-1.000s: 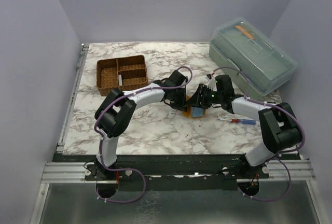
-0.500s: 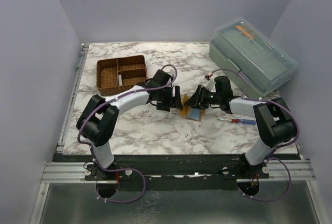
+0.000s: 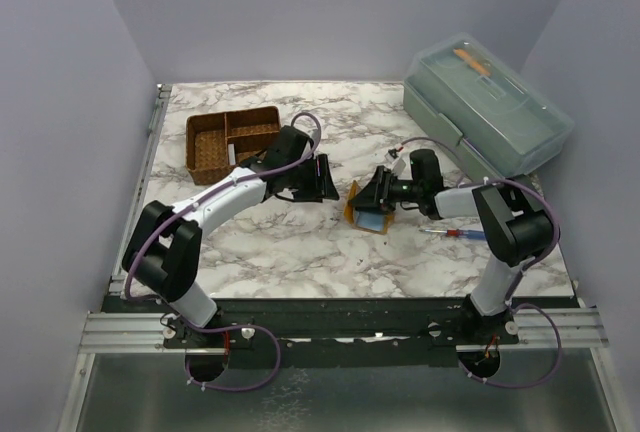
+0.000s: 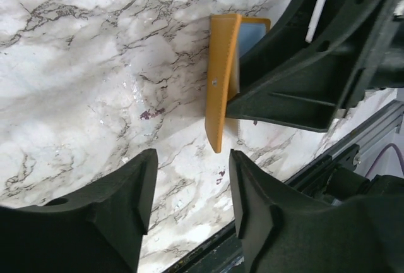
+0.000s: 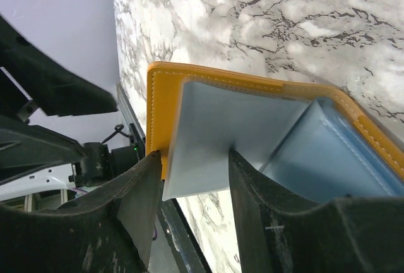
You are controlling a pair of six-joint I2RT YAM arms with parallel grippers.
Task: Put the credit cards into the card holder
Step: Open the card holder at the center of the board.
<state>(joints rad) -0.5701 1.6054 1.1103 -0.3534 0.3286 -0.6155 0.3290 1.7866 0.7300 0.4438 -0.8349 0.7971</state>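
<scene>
Right gripper [image 5: 194,159]: fingers part-spread, one on each side of the pale-blue inner panel of the card holder [image 4: 221,83]. Whether they pinch it cannot be told.
Card holder: orange-tan, opened, standing tilted on one edge at mid-table, its spine towards the left arm and its open side towards the right gripper.
Left gripper [image 4: 192,165]: jaws apart, holding nothing, just left of the card holder with a strip of bare marble between them.
Table [image 3: 300,252]: white-grey marble top. Open surface lies in front of the card holder up to the near edge, and behind it up to the back wall.
Woven basket [image 3: 190,147]: brown, divided, at far left behind the left arm. A small pale card-like piece [image 3: 232,155] stands in one compartment, too small to identify.
Screwdriver [image 3: 458,234]: red and blue handle, lying flat to the right of the card holder, beside the right forearm.
Lidded box [image 3: 490,102]: translucent green-grey, set diagonally across the far right corner, well apart from the card holder.
</scene>
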